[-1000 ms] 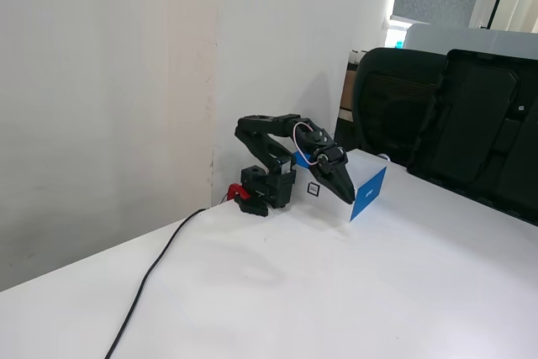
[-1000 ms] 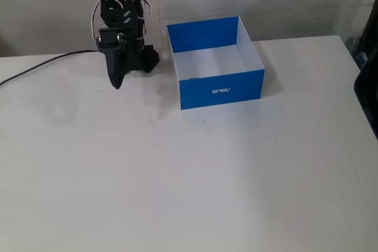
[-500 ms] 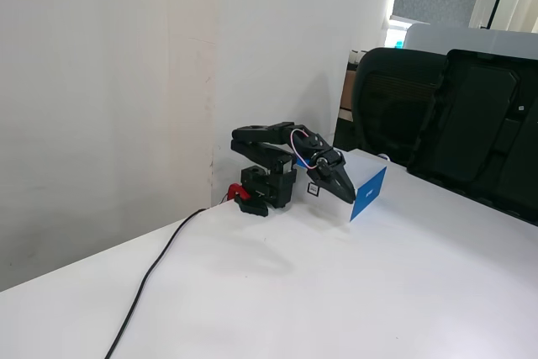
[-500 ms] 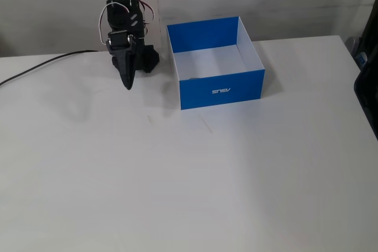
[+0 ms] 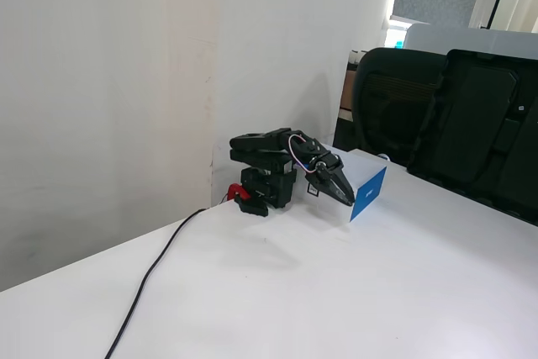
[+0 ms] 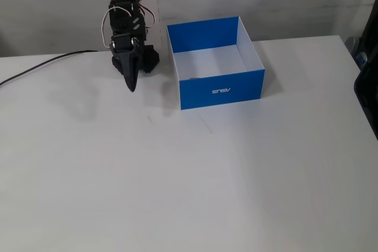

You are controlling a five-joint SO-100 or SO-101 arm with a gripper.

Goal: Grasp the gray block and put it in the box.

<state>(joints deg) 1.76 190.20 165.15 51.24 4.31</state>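
Fixed views both catch gripper (image 6: 132, 87), fingers together, nothing between them, tip pointing down over bare white surface (image 6: 177, 181). Box (image 6: 220, 91) sits right of gripper in the high frontal view, blue front panel printed "ASUS" upside down, white floor, no gray block seen inside or anywhere. Side view adds small black square mark (image 5: 313, 190) just behind gripper (image 5: 346, 201), red clamp (image 5: 239, 194), cable (image 5: 151, 277), chairs (image 5: 437, 115).
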